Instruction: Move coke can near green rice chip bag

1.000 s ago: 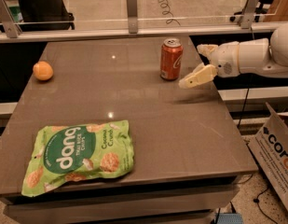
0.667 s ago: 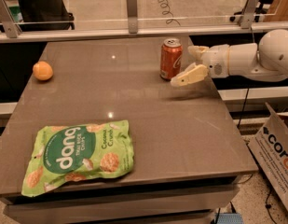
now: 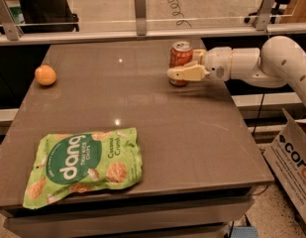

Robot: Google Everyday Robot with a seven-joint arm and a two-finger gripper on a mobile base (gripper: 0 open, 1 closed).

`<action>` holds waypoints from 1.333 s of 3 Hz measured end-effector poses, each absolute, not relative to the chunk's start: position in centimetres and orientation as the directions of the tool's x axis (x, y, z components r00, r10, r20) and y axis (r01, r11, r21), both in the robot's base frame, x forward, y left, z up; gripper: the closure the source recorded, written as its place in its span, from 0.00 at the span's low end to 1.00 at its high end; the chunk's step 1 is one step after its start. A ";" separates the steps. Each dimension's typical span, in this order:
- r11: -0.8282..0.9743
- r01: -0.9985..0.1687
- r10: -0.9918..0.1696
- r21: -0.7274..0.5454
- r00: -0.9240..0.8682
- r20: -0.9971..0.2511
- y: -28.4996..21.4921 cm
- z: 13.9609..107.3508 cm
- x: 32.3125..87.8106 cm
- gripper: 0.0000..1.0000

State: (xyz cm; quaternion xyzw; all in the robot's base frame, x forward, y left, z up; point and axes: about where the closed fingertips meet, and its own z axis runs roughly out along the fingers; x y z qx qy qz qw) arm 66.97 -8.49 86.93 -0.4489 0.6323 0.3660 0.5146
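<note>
The coke can (image 3: pixel 180 55), red-orange with a silver top, stands upright at the far right of the table. My gripper (image 3: pixel 180 67) reaches in from the right and is open around the can. The near finger (image 3: pixel 186 73) crosses in front of the can's lower part, and the other finger is behind the can. The green rice chip bag (image 3: pixel 85 164) lies flat at the front left of the table, far from the can.
An orange fruit (image 3: pixel 45 75) sits at the far left of the brown table (image 3: pixel 192 143). A glass railing (image 3: pixel 139 11) runs along the back edge. A cardboard box (image 3: pixel 293 157) stands on the floor to the right.
My gripper has moved left from beside the can until its fingers straddle it. The can, the bag and the orange have not moved.
</note>
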 end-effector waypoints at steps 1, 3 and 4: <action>0.303 -0.953 -0.172 -0.001 -0.054 -0.984 -7.8 87.6 66.8 0.64; 0.189 -0.981 -0.098 0.041 -0.061 -0.993 -5.2 89.4 62.3 1.00; 0.105 -0.994 -0.093 0.037 -0.047 -0.995 -3.4 90.1 57.9 1.00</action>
